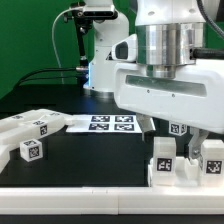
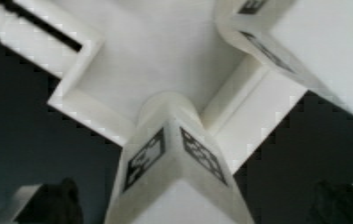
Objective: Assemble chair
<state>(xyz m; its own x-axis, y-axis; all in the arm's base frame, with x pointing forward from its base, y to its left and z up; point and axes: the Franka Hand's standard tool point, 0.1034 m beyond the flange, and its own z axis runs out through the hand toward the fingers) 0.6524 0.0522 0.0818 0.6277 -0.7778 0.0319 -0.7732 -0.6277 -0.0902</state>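
Note:
The chair's partly joined white structure (image 1: 185, 165) stands at the exterior view's lower right, its blocks carrying black-and-white tags. My gripper (image 1: 174, 136) hangs straight above it, its dark fingers down on either side of the upper tagged block. In the wrist view the structure (image 2: 191, 70) fills the frame, and a tagged bar (image 2: 169, 160) runs between the fingers. The gripper (image 2: 199, 205) is open, with a dark gap between each finger and the bar. Several loose white tagged pieces (image 1: 30, 148) lie at the exterior view's left.
The marker board (image 1: 110, 123) lies flat at the table's middle, just behind the structure. My own arm's white base stands at the back. The table's white front edge (image 1: 80, 200) runs along the bottom.

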